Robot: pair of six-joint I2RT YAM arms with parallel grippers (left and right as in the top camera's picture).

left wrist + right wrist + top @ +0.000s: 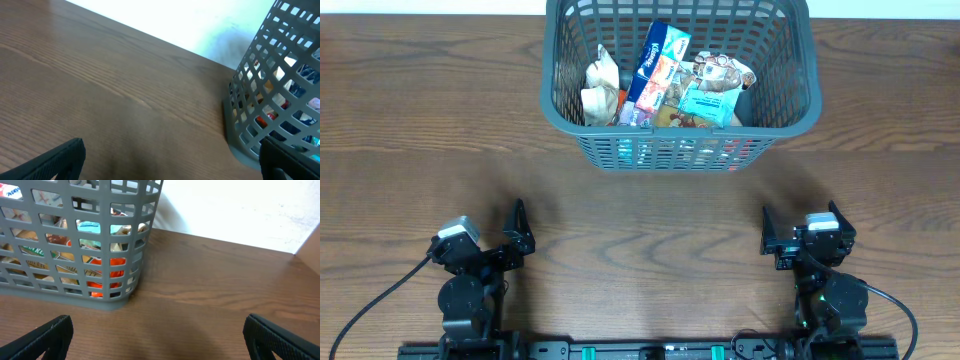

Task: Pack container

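Observation:
The container (672,152), a dark grey slotted basket, stands at the table's far middle. Inside it lie several snack packets, among them a blue one (660,58), a teal one (708,100) and a beige one (601,86). My left gripper (522,232) rests near the front left, open and empty, well short of the basket. At the front right my right gripper (769,238) is likewise open with nothing in it. The left wrist view has the basket (239,117) at its right beyond the gripper (170,156). In the right wrist view the basket (60,289) is at upper left, ahead of the gripper (157,330).
Brown wooden table (640,210) stretches between the arms and the basket. A white wall (235,210) runs behind the table's far edge. Black cables (370,305) trail from the cameras on the grippers toward the front edge.

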